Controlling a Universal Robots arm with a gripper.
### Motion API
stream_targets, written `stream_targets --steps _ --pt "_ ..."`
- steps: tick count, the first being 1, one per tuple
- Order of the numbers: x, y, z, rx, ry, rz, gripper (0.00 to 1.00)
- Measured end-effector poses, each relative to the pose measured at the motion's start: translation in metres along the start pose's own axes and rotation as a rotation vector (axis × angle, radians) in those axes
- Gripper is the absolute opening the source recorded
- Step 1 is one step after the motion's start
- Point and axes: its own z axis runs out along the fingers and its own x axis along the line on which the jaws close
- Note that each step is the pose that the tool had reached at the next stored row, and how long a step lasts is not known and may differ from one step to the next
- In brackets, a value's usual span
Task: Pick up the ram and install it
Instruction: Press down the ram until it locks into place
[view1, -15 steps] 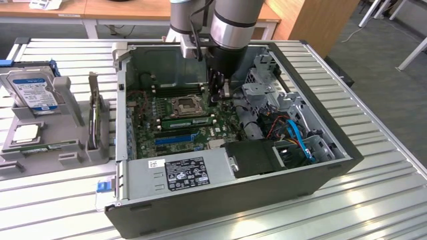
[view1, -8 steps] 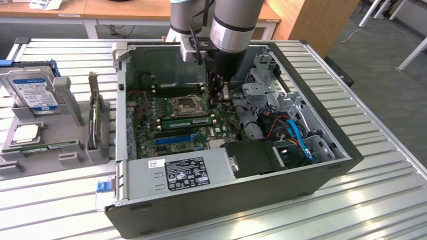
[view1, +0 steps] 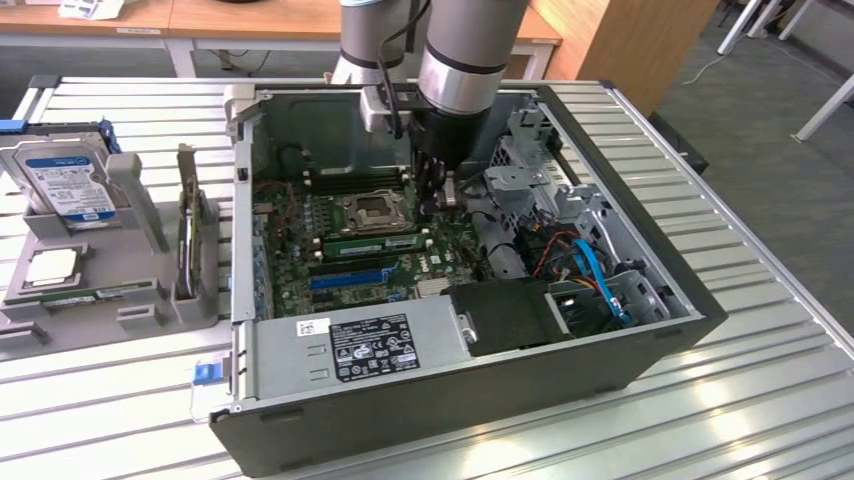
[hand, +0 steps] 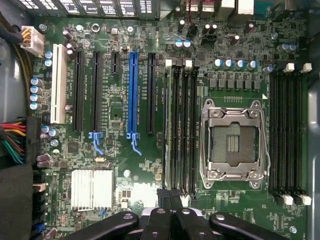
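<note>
The ram, a long narrow green stick, stands on edge in a memory slot beside the empty processor socket inside the open computer case. My gripper hangs just above the motherboard, at the end of that stick towards the exterior view's right. In the wrist view the gripper is shut. Its black fingertips meet at the end of the bank of memory slots, with nothing visible between them. I cannot tell whether the fingertips touch the stick.
The case wall and drive cage hem in the arm. On the exterior view's left, a grey holder carries a blue-labelled hard drive, a square silver processor and a narrow green board.
</note>
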Motion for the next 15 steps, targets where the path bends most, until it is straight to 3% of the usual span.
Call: stream_targets --steps 15 --pt "0.0003 -0.0004 0.0109 -0.0001 0.0002 0.0 0.1"
